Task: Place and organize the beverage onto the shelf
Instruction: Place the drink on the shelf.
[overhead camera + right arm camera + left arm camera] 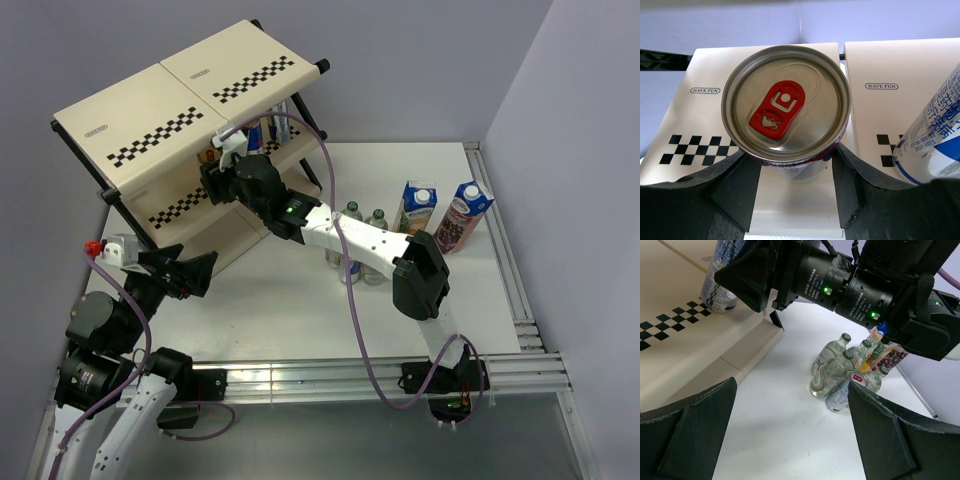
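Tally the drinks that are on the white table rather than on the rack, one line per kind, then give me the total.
Clear bottles: 4
Cartons: 2
Blue-and-silver can: 1
Total: 7

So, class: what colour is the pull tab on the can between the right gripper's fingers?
Red pull tab on the can; right wrist view shows it best.

"HAVE FUN" is printed inside a small oval on the left cream shelf panel (695,115) and again on the right cream shelf panel (880,60). Blue characters are carried by the blue-and-silver can (935,135), but they cannot be made out.
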You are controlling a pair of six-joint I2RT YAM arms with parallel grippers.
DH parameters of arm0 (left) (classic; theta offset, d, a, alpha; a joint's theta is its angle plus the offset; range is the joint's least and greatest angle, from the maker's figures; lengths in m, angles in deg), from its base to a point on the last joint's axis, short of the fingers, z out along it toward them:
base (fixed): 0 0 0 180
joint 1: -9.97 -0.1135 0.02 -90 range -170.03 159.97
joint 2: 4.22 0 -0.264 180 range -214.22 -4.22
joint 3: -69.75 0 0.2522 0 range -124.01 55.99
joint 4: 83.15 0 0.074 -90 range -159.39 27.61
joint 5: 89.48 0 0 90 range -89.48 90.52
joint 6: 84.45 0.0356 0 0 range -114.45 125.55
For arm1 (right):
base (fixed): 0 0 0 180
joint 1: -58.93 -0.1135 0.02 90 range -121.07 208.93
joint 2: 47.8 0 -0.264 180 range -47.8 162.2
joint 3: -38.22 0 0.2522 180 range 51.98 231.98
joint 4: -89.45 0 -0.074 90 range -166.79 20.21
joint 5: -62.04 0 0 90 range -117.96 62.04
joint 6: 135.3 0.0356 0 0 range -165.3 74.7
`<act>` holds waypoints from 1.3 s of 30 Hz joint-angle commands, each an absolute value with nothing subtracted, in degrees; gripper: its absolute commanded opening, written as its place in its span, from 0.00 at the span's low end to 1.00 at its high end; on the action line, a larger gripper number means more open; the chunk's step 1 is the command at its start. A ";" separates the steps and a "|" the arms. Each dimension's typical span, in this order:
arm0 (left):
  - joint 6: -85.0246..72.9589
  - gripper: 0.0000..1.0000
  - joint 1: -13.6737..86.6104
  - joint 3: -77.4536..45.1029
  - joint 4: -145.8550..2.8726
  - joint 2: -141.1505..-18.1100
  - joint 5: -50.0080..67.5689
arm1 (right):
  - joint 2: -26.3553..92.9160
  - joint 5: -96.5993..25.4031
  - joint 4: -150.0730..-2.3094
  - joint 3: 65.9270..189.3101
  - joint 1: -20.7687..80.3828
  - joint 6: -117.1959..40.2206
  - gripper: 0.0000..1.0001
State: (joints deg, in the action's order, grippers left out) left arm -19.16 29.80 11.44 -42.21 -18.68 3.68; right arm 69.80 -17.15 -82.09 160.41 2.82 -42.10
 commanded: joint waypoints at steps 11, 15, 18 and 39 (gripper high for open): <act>-18.45 1.00 29.39 11.43 -44.60 -18.55 4.21 | 73.31 -19.34 -77.49 161.85 2.51 -41.78 0.45; -18.45 1.00 29.39 11.43 -44.60 -18.46 4.12 | 73.40 -19.43 -77.58 162.02 2.51 -41.87 0.50; -18.45 1.00 29.39 11.43 -44.52 -18.46 4.12 | 73.31 -19.52 -77.75 161.76 2.51 -41.88 0.52; -18.45 1.00 29.39 11.43 -44.51 -18.29 4.21 | 74.45 -21.27 -78.46 162.02 2.68 -40.73 0.67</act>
